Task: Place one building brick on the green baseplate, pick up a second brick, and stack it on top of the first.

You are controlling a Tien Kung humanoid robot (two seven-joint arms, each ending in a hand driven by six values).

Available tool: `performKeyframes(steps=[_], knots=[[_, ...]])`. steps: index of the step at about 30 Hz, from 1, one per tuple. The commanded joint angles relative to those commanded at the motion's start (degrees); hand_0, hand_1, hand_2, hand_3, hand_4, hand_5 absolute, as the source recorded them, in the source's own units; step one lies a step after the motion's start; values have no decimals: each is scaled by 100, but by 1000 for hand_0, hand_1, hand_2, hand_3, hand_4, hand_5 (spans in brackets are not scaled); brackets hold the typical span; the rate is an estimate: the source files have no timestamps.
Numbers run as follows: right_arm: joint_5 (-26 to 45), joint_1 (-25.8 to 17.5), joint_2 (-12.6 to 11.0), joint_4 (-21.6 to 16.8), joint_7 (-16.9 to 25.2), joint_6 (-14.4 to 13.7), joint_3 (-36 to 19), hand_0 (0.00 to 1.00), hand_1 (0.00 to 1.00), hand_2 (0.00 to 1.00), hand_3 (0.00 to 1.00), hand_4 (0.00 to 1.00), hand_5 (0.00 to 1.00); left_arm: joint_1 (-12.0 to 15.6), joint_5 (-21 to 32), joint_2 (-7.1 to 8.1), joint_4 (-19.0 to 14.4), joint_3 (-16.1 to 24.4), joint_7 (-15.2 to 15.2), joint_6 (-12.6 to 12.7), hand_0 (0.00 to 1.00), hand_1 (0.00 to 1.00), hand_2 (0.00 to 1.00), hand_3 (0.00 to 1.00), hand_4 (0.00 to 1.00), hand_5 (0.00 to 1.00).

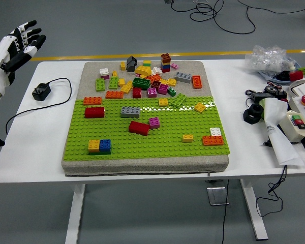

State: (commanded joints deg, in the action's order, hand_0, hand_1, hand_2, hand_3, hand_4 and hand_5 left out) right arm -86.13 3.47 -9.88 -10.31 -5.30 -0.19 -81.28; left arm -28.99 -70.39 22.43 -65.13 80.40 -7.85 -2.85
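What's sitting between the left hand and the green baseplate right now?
In the head view, a black power adapter with its looping cable lies on the white table between the open left hand and the green baseplate; nothing else.

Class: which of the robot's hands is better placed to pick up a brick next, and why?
Left, probably. The left hand is raised with fingers spread beyond the table's left end, empty; the right hand is out of view. The loose bricks lie on the mat's far part.
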Motion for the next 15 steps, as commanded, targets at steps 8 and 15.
performKeyframes(steps=[8, 15], knots=[[5, 9, -4, 0, -1, 16, -3, 768, 723, 785, 806, 994, 719, 1, -2, -10, -2, 15, 2, -2, 998, 921, 899, 936, 812, 628], [23, 17, -2, 0, 1, 23, 4, 768, 722, 784, 805, 974, 704, 3, -1, -13, -7, 31, 5, -3, 998, 922, 899, 936, 812, 628]])
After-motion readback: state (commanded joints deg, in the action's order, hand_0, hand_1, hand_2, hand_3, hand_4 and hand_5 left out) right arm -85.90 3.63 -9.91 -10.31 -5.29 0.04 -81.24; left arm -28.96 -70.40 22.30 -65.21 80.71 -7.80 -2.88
